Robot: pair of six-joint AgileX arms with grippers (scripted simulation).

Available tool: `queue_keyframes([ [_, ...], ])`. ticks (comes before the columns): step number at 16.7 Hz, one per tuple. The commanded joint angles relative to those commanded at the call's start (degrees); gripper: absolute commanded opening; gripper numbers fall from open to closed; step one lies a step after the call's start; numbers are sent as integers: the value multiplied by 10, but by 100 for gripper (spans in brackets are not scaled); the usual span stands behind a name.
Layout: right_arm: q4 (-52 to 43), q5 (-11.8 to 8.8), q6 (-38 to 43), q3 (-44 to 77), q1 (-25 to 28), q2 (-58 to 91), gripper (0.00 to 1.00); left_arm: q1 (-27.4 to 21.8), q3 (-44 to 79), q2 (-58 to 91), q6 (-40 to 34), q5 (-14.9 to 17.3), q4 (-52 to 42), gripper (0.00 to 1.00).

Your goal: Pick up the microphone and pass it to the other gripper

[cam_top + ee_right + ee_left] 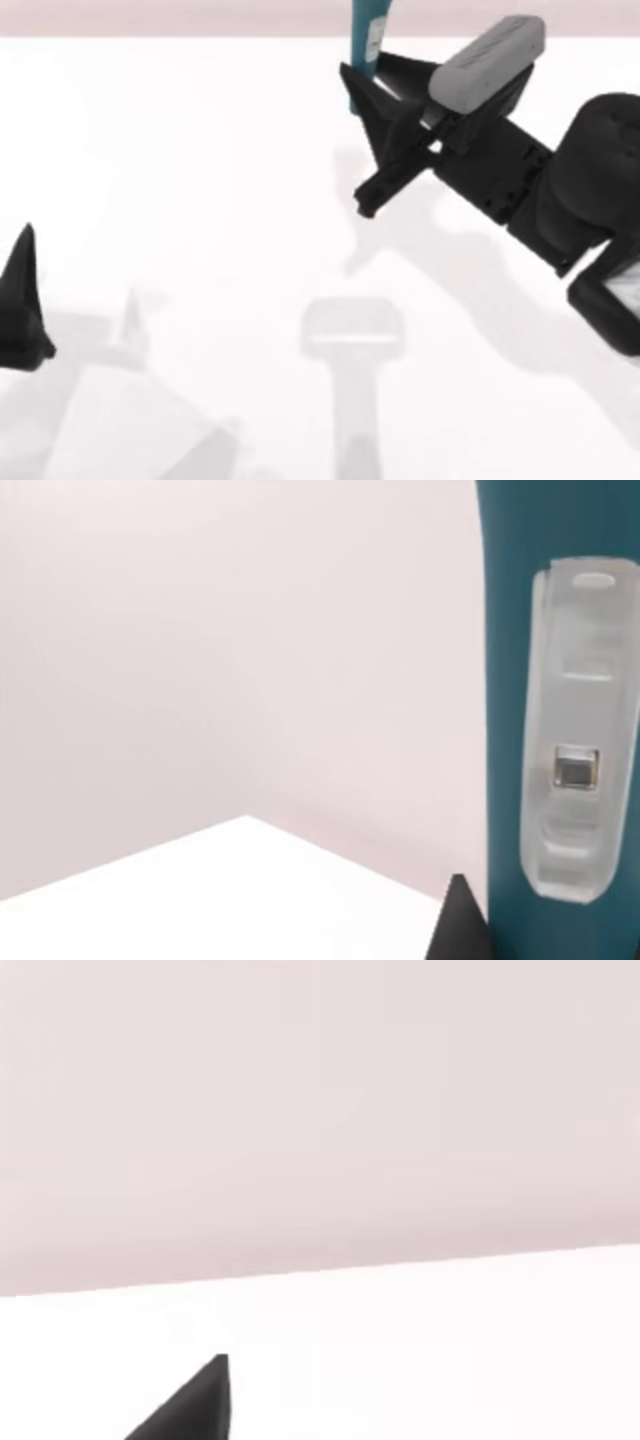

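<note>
The microphone (510,680) has a smooth, matt teal handle that looks like plastic, with a glossy, translucent white switch strip (578,730) set into it. The right hand (385,130) is matt black, and its grey block (490,60) looks faintly grainy. The counter (200,150) is plain, smooth, matt white.

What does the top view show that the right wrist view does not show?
Only the top view shows the whole right gripper with the grey block on its wrist, clamped on the mic near the table's far edge, and the left gripper at the left edge, away from the mic. Only the right wrist view shows the mic's white switch strip close up, with one fingertip beside the handle. Both show the teal handle and the white table; neither shows the mic's head.
</note>
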Motion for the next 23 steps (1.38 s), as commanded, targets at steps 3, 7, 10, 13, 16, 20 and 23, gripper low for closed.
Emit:
queue_keyframes([
  [3,0,0,0,0,0,0,0,-26,75,125,11,82,43,100],
  [7,0,0,0,0,0,0,0,-65,185,331,27,204,104,100],
  [10,0,0,0,0,0,0,0,-92,261,467,37,288,147,100],
  [13,0,0,0,0,0,0,0,-115,325,565,47,357,184,100],
  [16,0,0,0,0,0,0,0,-128,368,627,54,400,210,100],
  [20,0,0,0,0,0,0,0,-132,378,641,56,410,216,100],
  [23,0,0,0,0,0,0,0,-130,377,641,56,407,216,100],
])
